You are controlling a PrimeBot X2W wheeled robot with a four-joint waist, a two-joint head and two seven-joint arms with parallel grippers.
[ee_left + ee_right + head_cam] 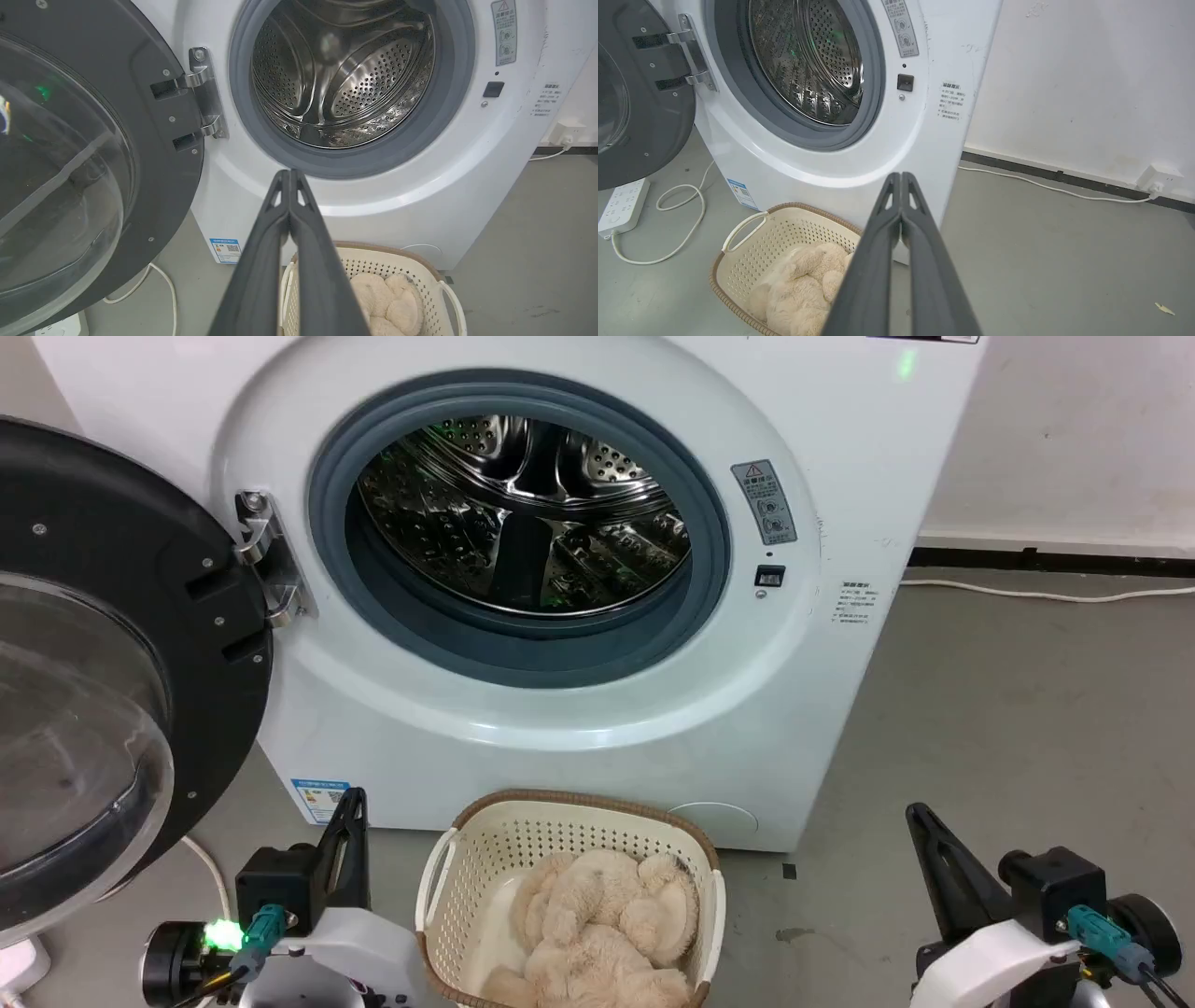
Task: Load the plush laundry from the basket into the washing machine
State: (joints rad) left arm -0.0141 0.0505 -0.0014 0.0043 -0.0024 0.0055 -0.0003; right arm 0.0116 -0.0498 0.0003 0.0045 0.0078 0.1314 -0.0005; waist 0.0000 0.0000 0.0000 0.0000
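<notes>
The cream plush laundry (602, 924) lies curled inside the basket (485, 859), which stands on the floor right in front of the washing machine (840, 448). The machine's door (103, 644) hangs wide open to the left, and the steel drum (523, 513) looks bare. My left gripper (353, 798) is shut and empty, low at the basket's left. My right gripper (915, 812) is shut and empty too, well to the basket's right. The plush (390, 303) shows past my left fingers (289, 219). The plush (803, 284) and the basket (756, 261) also sit left of my right fingers (901, 219).
A white power strip (621, 205) and its looped cable (677, 219) lie on the floor under the open door. Another white cable (1041, 186) runs along the wall to a socket (1160, 179) on the right. Bare grey floor (1027, 728) spreads right of the machine.
</notes>
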